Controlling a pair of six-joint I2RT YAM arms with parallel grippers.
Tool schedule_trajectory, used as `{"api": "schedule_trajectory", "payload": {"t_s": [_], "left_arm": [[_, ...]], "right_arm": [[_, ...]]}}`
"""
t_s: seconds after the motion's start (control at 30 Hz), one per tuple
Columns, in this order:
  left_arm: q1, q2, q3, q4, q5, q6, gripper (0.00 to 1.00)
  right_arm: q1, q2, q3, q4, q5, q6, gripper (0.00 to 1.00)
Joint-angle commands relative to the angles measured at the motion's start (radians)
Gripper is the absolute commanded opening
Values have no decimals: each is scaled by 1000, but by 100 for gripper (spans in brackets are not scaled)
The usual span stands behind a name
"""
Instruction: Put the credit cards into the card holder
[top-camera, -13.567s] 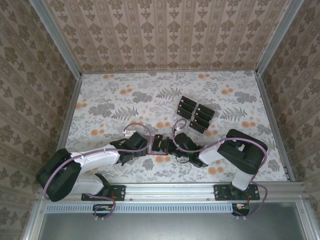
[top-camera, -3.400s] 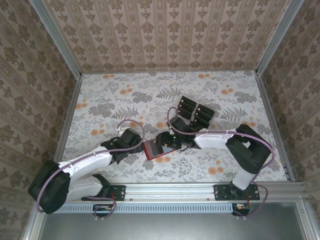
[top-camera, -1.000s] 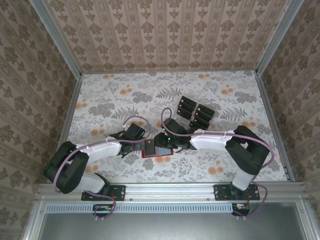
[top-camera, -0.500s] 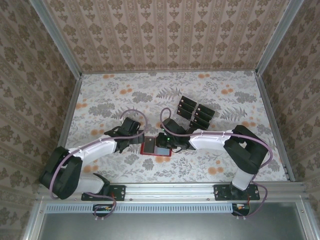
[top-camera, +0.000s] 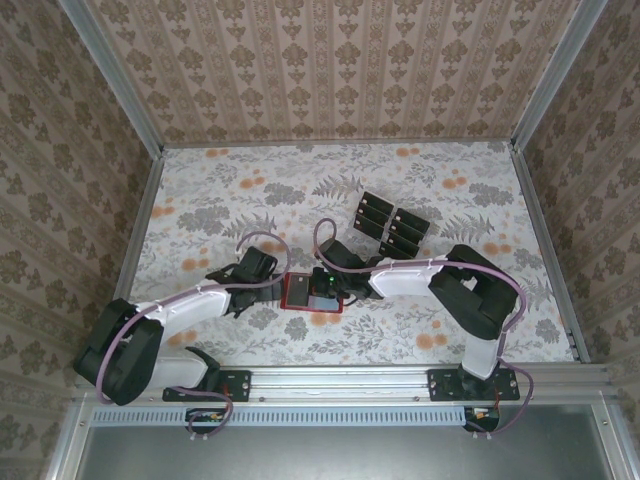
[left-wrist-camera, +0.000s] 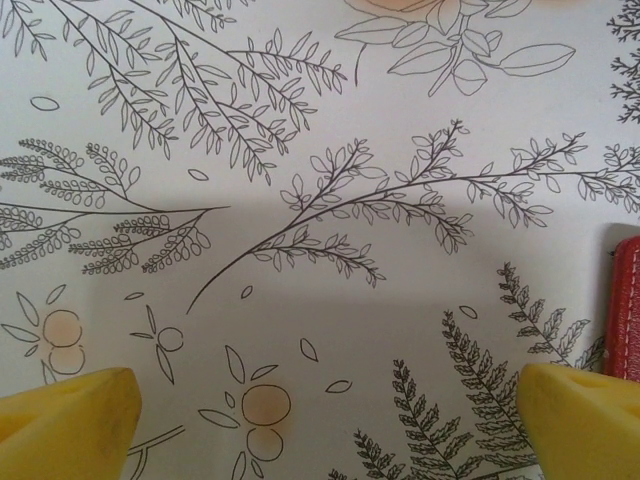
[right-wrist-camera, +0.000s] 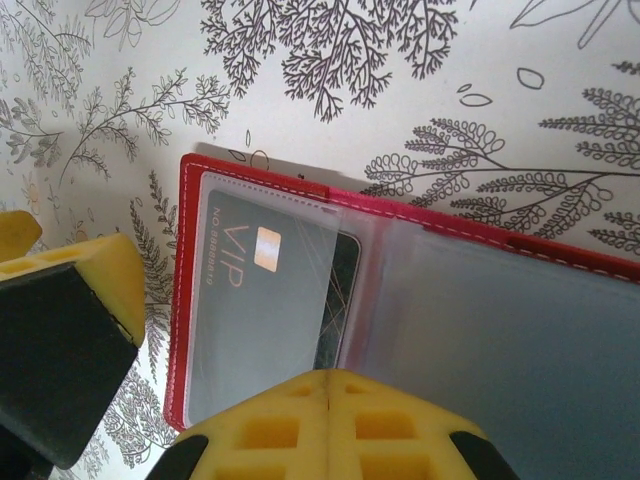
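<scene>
The holder (top-camera: 312, 293) lies open and flat on the floral tabletop (top-camera: 220, 200), in front of the two arms. In the top view its long axis runs 9 to 3 o'clock, its inside facing up.

In the right wrist view a stitched red edge runs 12 to 6 o'clock at the left. The spine runs nearly straight from 12 to 6 o'clock. A VIP card (right-wrist-camera: 260, 300) sits under the clear sleeve of the left half, its long axis about 12 to 6 o'clock. It reads "VIP", beside a line starting "NO 8800"; the rest is too small to read. A gold chip sits next to the letters. A darker strip with thin light lines shows along the card's 3 o'clock side. The sleeve on the right half looks grey and blank.

The other cards (top-camera: 392, 228) lie in two short rows at about 1 o'clock from the holder, apart from it.

The right fingers (right-wrist-camera: 330, 425) are closed together over the holder's near edge, covering its lower part; whether they pinch anything I cannot tell. The left fingers (left-wrist-camera: 70, 415) stand wide over bare tabletop at the holder's 9 o'clock, with its red edge just beside one tip.
</scene>
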Motion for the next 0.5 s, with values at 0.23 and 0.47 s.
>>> {"api": "schedule_trajectory", "payload": {"t_s": [0.23, 0.47], "left_arm": [[-25, 7, -30, 31, 19, -44, 100], [-36, 1, -40, 33, 20, -55, 100]], "right_arm": [[4, 58, 48, -4, -33, 17, 2], [4, 77, 90, -29, -55, -2, 2]]}}
